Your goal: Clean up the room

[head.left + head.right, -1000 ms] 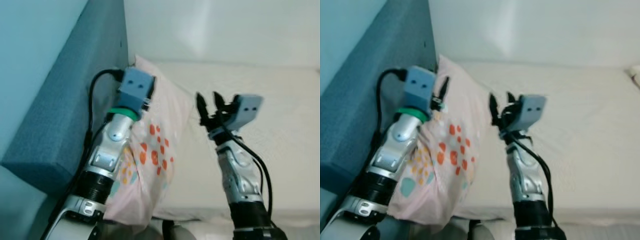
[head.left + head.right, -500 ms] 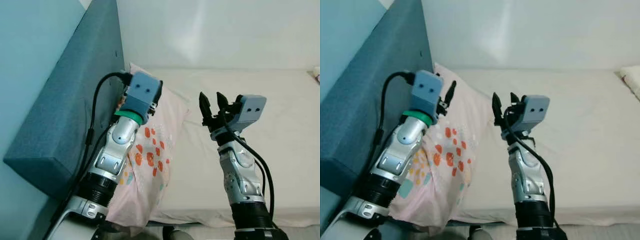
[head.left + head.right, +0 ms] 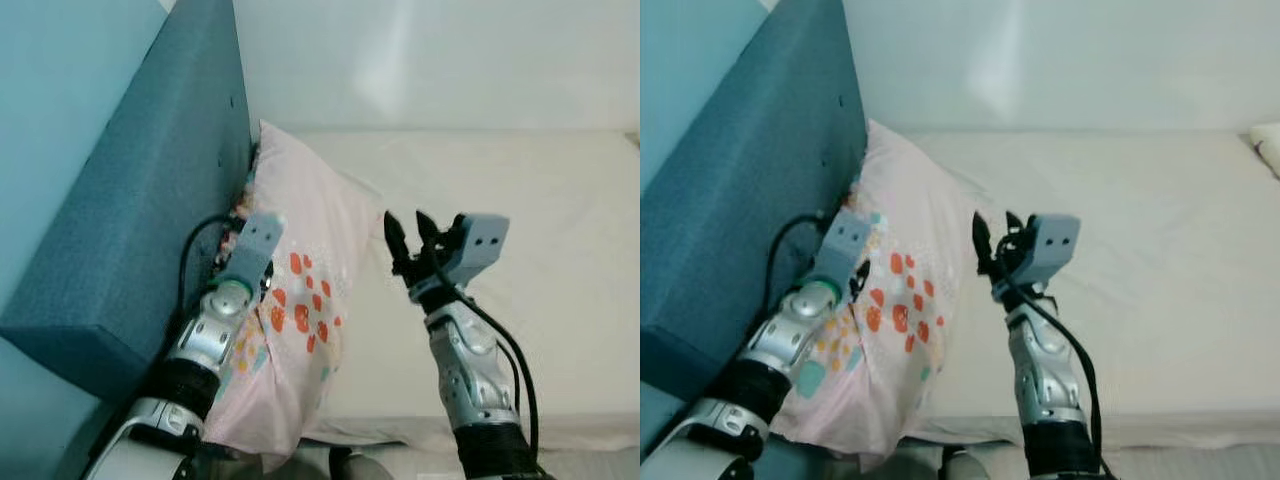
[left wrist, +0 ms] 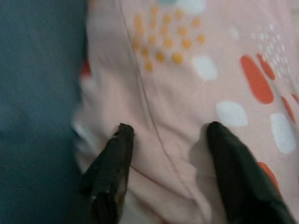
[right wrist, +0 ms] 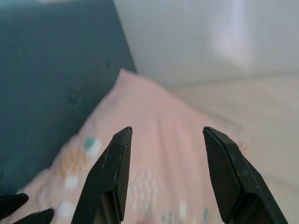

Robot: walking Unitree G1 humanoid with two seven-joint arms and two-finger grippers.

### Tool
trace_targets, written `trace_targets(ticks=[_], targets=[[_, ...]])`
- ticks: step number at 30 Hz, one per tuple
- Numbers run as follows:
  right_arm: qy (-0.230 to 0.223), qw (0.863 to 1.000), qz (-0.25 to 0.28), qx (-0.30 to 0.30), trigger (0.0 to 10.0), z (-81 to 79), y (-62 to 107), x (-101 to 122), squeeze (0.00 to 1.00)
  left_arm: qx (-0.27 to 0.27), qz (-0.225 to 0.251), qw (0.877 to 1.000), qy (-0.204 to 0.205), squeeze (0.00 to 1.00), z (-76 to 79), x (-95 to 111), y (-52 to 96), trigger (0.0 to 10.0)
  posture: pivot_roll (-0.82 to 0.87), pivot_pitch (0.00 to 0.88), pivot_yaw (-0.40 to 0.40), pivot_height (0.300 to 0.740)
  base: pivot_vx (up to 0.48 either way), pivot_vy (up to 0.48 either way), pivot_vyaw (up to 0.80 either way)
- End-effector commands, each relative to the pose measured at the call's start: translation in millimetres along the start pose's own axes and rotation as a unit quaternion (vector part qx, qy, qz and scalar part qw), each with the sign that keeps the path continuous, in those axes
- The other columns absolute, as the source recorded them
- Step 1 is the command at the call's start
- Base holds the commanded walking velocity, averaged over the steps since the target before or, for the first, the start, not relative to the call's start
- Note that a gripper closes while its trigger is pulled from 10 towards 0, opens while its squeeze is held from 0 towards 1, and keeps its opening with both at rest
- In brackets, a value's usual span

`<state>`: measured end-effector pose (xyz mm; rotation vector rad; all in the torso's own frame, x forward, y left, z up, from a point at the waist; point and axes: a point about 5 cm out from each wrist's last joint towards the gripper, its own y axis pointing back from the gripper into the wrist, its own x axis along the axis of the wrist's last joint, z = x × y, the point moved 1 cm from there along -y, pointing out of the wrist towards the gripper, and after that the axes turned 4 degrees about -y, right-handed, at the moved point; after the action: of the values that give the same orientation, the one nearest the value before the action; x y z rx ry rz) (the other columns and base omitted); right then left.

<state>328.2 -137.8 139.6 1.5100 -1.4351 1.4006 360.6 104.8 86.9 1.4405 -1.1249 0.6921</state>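
The pillow (image 3: 310, 300) is pale pink, printed with red-orange petal spots, small yellow-orange dots, white blotches and a few teal patches. The headboard (image 3: 130, 210) beside it is deep teal-blue fabric with dark button dimples. The mattress (image 3: 520, 200) is cream, and the wall (image 3: 430, 60) behind it is white with a soft sheen. Both arms are silver with black cables; the left arm (image 3: 215, 330) has a green ring at the wrist. The left gripper (image 4: 170, 175) and right gripper (image 5: 163, 175) have black fingers, under grey-blue camera housings
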Motion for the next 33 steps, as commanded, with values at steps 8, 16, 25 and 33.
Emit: trace_targets(ticks=[8, 16, 25, 33], targets=[[-0.011, 1.000, -0.014, -0.002, 10.0, -5.4, 7.1, -8, 0.00, 0.055, 0.018, 0.991, 0.121, 1.00, -19.0, 16, -5.8, 10.0, -0.12, 0.192, 0.091, 0.740, 0.000, 0.000, 0.00], [-0.019, 1.000, -0.017, -0.002, 10.0, -12.0, 10.5, -12, 0.00, -0.014, -0.102, 0.988, 0.117, 1.00, -30.0, -1, -13.6, 10.0, -0.12, 0.235, 0.121, 0.740, 0.000, 0.000, 0.00], [-0.026, 0.999, -0.025, -0.009, 10.0, -13.0, 19.2, -17, 0.00, -0.155, -0.146, 0.955, 0.207, 0.68, 4.4, -34, -6.3, 10.0, -0.12, 0.256, 0.132, 0.740, 0.000, 0.000, 0.00], [-0.025, 0.999, -0.023, -0.006, 10.0, -16.5, 15.6, -15, 0.00, -0.206, -0.164, 0.949, 0.173, 0.00, 64.0, -29, -1.8, 6.4, -0.15, 0.261, 0.139, 0.740, 0.000, 0.000, 0.00]])
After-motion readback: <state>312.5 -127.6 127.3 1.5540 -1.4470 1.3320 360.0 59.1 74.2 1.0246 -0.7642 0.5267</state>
